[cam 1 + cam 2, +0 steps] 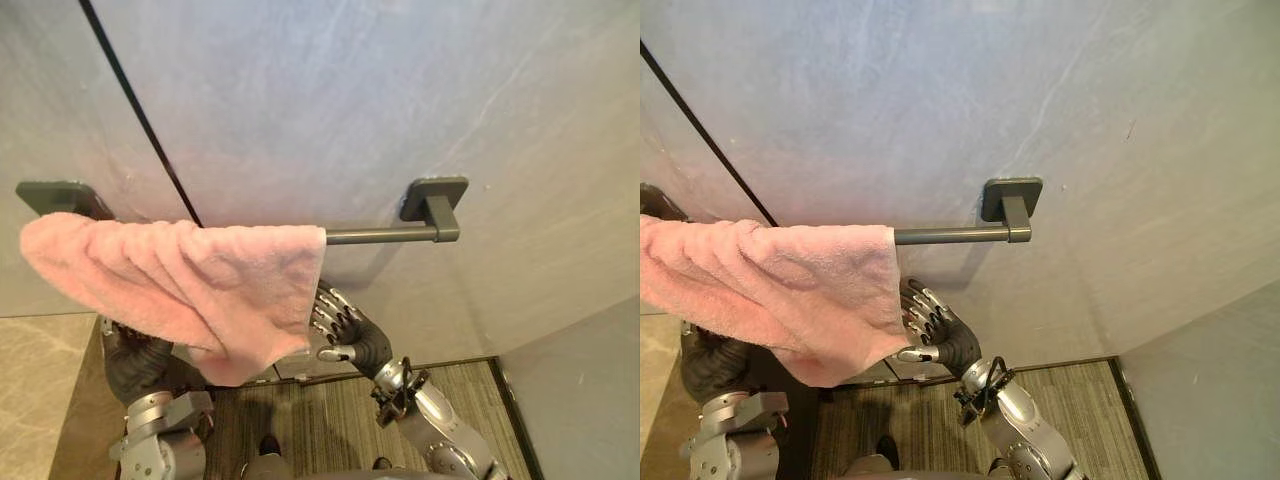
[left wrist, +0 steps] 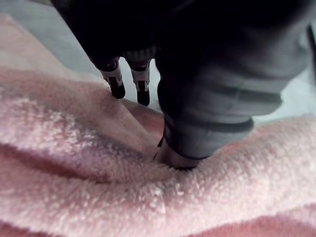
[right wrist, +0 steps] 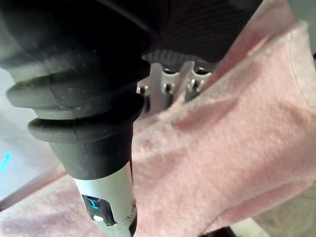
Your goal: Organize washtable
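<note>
Left hand [image 2: 212, 98] was open at a towel [image 1: 190, 280] fold; hang nearly done.
Right hand [image 1: 355, 340] sat at the towel's edge, grip unclear. Towel was draped over the bar [image 1: 380, 236], bunched and slanted; evening it out looked left.

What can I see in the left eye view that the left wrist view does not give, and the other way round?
The left eye view gives the dark rail on the grey wall, with the right hand at the right edge of the pink towel. The left wrist view gives the left hand up close, its fingertips and thumb spread at a fold. Both show that towel.
</note>
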Robot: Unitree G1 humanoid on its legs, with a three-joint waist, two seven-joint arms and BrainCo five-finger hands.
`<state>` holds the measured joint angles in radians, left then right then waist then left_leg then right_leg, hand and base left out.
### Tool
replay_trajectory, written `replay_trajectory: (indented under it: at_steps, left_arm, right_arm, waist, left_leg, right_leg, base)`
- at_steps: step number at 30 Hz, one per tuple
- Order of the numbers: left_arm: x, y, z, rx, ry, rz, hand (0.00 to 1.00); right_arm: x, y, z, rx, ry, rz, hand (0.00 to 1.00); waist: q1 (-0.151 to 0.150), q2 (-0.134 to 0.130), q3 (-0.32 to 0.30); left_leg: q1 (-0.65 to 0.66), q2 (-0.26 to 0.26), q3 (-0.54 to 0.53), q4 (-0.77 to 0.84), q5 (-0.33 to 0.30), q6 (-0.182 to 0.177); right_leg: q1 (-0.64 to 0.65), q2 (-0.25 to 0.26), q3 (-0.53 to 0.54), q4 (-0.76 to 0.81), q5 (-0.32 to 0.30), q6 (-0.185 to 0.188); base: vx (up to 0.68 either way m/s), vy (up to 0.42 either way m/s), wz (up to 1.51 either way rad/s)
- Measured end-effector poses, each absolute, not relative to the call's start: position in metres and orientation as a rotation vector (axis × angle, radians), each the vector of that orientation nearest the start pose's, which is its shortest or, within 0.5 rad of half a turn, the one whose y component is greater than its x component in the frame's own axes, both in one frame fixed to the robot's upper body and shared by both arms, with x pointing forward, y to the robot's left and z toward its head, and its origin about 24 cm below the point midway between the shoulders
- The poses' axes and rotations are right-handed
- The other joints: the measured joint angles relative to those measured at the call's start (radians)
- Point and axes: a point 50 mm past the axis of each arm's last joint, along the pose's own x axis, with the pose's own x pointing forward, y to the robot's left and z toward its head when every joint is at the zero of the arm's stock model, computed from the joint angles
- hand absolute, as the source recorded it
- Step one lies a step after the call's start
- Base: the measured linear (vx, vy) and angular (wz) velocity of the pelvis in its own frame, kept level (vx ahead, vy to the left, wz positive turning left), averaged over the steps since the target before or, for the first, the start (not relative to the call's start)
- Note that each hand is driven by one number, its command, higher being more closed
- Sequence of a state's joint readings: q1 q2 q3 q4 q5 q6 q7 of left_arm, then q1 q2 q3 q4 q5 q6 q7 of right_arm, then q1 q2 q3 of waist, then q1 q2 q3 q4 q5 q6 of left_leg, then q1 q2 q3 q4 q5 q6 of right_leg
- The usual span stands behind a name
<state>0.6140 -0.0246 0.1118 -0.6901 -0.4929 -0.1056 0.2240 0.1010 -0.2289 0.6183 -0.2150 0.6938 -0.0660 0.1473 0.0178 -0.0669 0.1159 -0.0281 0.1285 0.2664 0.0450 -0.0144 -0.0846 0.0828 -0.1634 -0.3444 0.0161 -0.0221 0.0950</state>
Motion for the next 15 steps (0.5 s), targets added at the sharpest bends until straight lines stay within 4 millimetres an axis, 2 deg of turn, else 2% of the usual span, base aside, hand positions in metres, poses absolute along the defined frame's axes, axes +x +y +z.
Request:
replay_trajectory:
  at_steps: [7,13,14,15]
  left_arm:
    - [0.127,0.223,0.088,-0.426,-0.172,0.472,0.00]
    - [0.131,0.238,0.097,-0.323,-0.221,0.500,0.00]
    - [0.133,0.239,0.098,-0.306,-0.231,0.505,1.00]
    - [0.135,0.239,0.099,-0.296,-0.236,0.504,1.00]
  right_arm:
    - [0.184,-0.040,0.054,0.569,0.085,0.746,0.00]
    - [0.188,-0.033,0.059,0.553,0.070,0.797,0.00]
    - [0.189,-0.029,0.059,0.547,0.070,0.819,0.00]
    - [0.189,-0.027,0.059,0.545,0.072,0.828,0.00]
  waist:
    - [-0.005,0.018,0.000]
    - [0.001,0.040,-0.007]
    - [0.000,0.045,-0.010]
    - [0.000,0.047,-0.011]
  left_leg:
    - [0.034,-0.026,-0.009,-0.093,0.054,0.008]
    - [0.047,-0.033,-0.019,-0.138,0.084,0.010]
    - [0.048,-0.034,-0.019,-0.138,0.084,0.010]
    - [0.048,-0.034,-0.018,-0.138,0.085,0.010]
  right_leg:
    - [0.002,-0.013,-0.019,0.001,-0.004,0.006]
    - [0.002,-0.013,-0.038,0.001,-0.005,0.007]
    - [0.002,-0.014,-0.038,0.001,-0.005,0.007]
    - [0.002,-0.014,-0.038,0.000,-0.005,0.007]
  base:
    - [-0.03,0.010,0.07]
    - [-0.01,0.002,0.07]
    - [0.00,0.000,0.00]
    - [0.00,0.000,0.00]
